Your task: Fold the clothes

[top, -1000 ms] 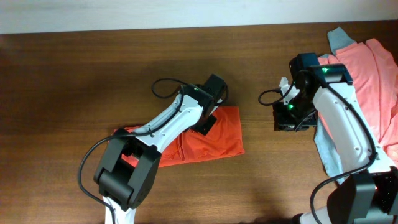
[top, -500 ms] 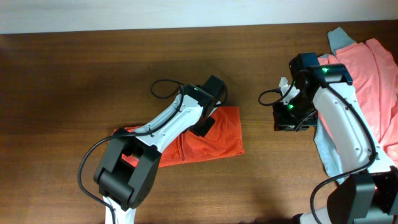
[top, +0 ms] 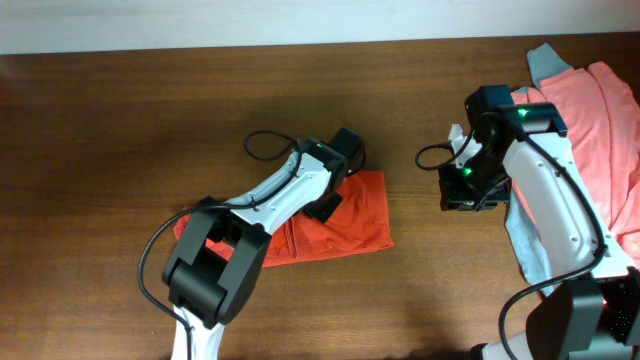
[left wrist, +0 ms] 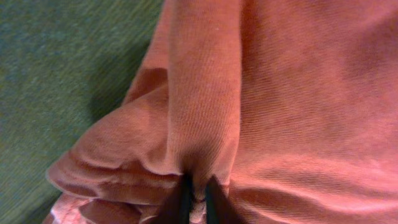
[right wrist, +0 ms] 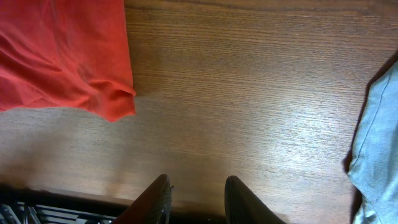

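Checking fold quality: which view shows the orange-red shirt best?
Overhead. It shows the orange-red shirt as a whole folded shape on the table, though the left arm crosses it. Left wrist shows only a ridge of fabric pinched in the left claw; right wrist catches just one corner.

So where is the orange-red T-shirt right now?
The orange-red T-shirt lies folded just left of centre on the table in the overhead view, a fold pinched by the left claw.
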